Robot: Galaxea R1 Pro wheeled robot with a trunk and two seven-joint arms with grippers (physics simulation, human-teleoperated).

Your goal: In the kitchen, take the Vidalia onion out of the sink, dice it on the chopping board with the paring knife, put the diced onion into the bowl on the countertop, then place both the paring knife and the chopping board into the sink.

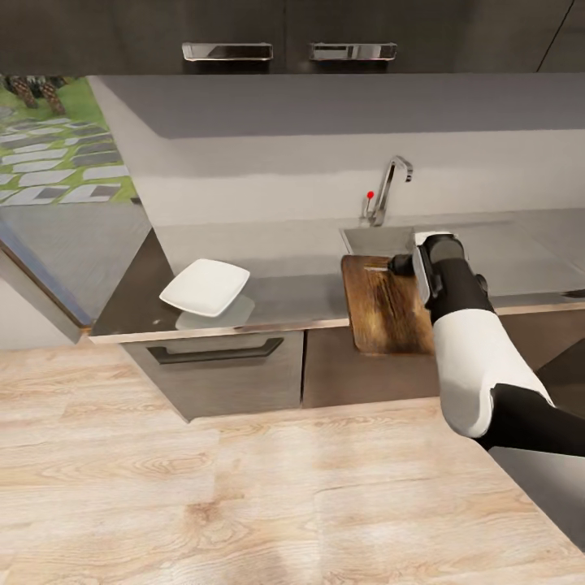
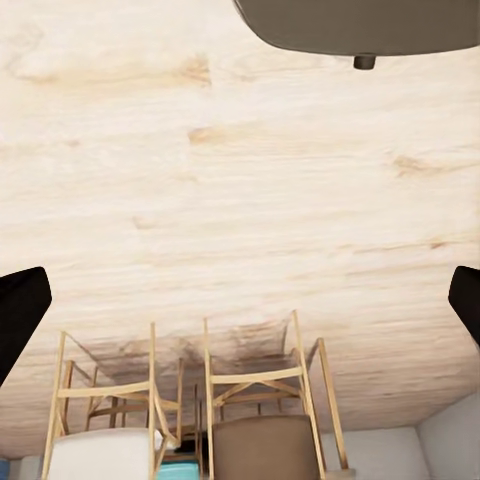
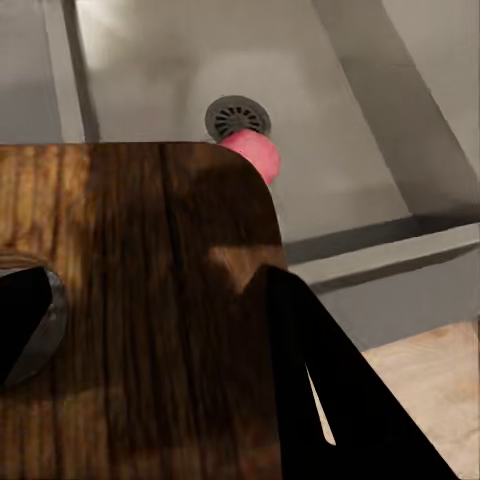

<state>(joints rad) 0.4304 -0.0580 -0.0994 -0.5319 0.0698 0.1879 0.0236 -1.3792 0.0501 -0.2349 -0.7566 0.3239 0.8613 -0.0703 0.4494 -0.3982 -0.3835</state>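
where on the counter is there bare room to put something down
The widest bare patch of the glossy grey countertop lies between the shallow white bowl and the brown wooden chopping board. Another strip runs behind the bowl to the backsplash. It is crowded at the board, where the right claw hovers beside the steel sink, in which a pinkish round onion lies.

**Room and surroundings, kitchen corner**

Light wood floor [image 1: 203, 487], planked with visible grain. Dark lower cabinets [image 1: 219, 374]; 1 drawer with a dark bar handle [image 1: 215, 352]. Black upper cabinets [image 1: 284, 32] carry 2 chrome handles [image 1: 227, 51]. Pale grey backsplash [image 1: 325, 154], evenly lit. Window at left shows a paved garden [image 1: 57, 146]. Wooden chairs [image 2: 200, 410] stand on the floor.
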